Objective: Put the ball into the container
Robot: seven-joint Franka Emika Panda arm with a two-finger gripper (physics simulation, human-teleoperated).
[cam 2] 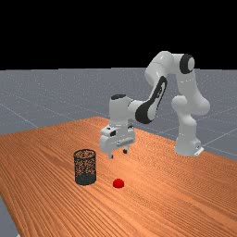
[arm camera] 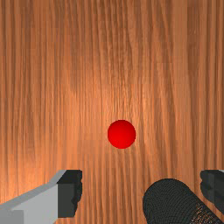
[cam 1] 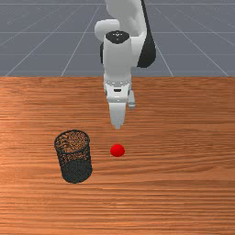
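My gripper (cam 1: 117, 127) hangs above the table in the front view, higher than the red ball (cam 1: 117, 150) lying on the wood. In the far view the gripper (cam 2: 118, 154) has its two fingertips apart, with air under them, and the ball (cam 2: 118, 183) is below. The wrist view has the gripper (arm camera: 141, 191) open, the ball (arm camera: 121, 134) out ahead of the fingers and nothing held. A dark mesh container (cam 1: 76, 170) stands upright at the ball's left in the front view; its lower part (cam 2: 85, 178) rests on the table in the far view.
The orange-brown table (cam 1: 183, 183) extends around the ball and container. In the wrist view the container (arm camera: 168, 202) partly shows between the two fingers' lines, nearer the right-hand finger pad. The container's rim is beside and below the hand in the far view.
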